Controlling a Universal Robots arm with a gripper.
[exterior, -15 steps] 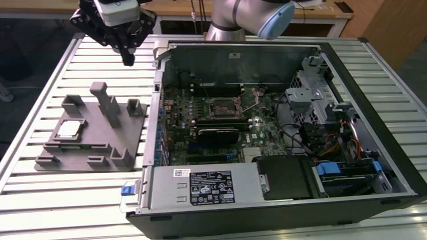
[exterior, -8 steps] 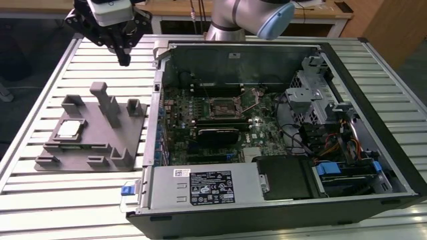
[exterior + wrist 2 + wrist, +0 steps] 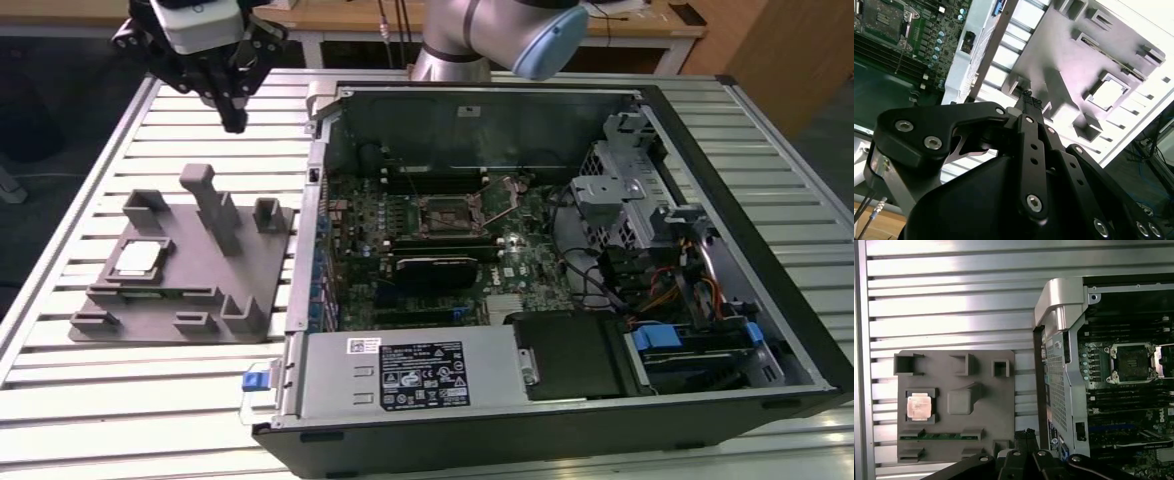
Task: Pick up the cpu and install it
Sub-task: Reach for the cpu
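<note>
Slatted alu table [image 3: 747,130] carries everything. Biggest item on it is the open PC case [image 3: 534,440], lying on its side w/ the side panel off, so the inside faces up.

UR arm [image 3: 467,35] comes in over the case's far edge.

Inside the case:
- silver PSU [image 3: 320,375] along the near wall, w/ a small white barcode sticker [image 3: 363,346] and a bigger black sticker [image 3: 424,375] full of white print and cert marks
- green mobo [image 3: 360,230] in the middle
- metal drive cage [image 3: 621,190] toward the exterior view's right
- CPU socket [image 3: 450,213] mid-board, a dark square in a metal frame, also seen in the first wrist view [image 3: 1130,362]

Grey plastic fixture [image 3: 187,300] w/ upright posts and pockets lies flat on the table just outside the case, on the exterior view's left. Close to the case wall; can't tell if touching.

Gripper [image 3: 235,122] hangs above the table outside the case, off its far corner on the exterior view's left, pointing down. Both wrist views [image 3: 1029,97] [image 3: 1025,432] show the jaws closed tip to tip w/ nothing between them.

The cpu [image 3: 138,260] sits flat, silvery top up, in a square pocket on the fixture's side farthest from the case. It is well apart from the gripper and not picked up. Both wrist views show it too [image 3: 919,406] [image 3: 1109,94]; marks on its lid can't be made out.

A green RAM stick [image 3: 929,436] lies in a fixture slot near the cpu, also on the side away from the case.

A small blue tab [image 3: 256,378] sticks out at the case's near corner by the PSU
</note>
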